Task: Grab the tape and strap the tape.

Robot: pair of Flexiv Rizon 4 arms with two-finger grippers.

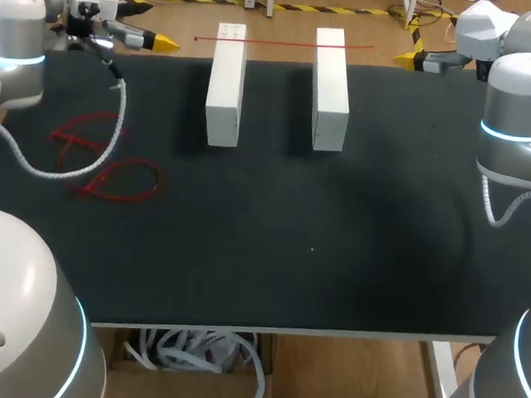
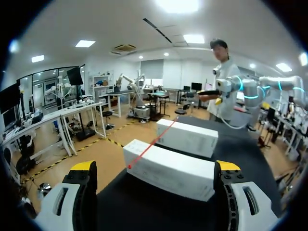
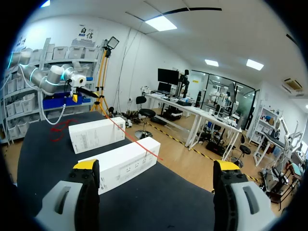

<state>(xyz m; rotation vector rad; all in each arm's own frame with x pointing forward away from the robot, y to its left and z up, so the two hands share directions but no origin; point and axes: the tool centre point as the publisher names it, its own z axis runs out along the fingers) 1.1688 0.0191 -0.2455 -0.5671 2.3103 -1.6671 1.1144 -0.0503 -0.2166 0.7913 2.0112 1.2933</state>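
A thin red tape [image 1: 284, 43] lies stretched across the far ends of two white boxes, the left box [image 1: 225, 84] and the right box [image 1: 331, 88]. My left gripper [image 1: 158, 40] hovers at the table's far left edge, open and empty, pointing toward the boxes. Its yellow fingertips [image 2: 83, 166] frame the nearer box [image 2: 168, 171] and the red tape [image 2: 149, 147] ahead. My right gripper [image 1: 409, 58] hovers at the far right edge, open and empty. Beyond its fingertips [image 3: 85, 165] lie a box [image 3: 122, 163] and the tape [image 3: 134, 139].
Loose red straps [image 1: 105, 164] lie in loops on the black table [image 1: 290, 246] at the left, also seen in the right wrist view as red straps [image 3: 60, 126]. A white coiled cable [image 1: 117, 122] hangs from my left arm over them.
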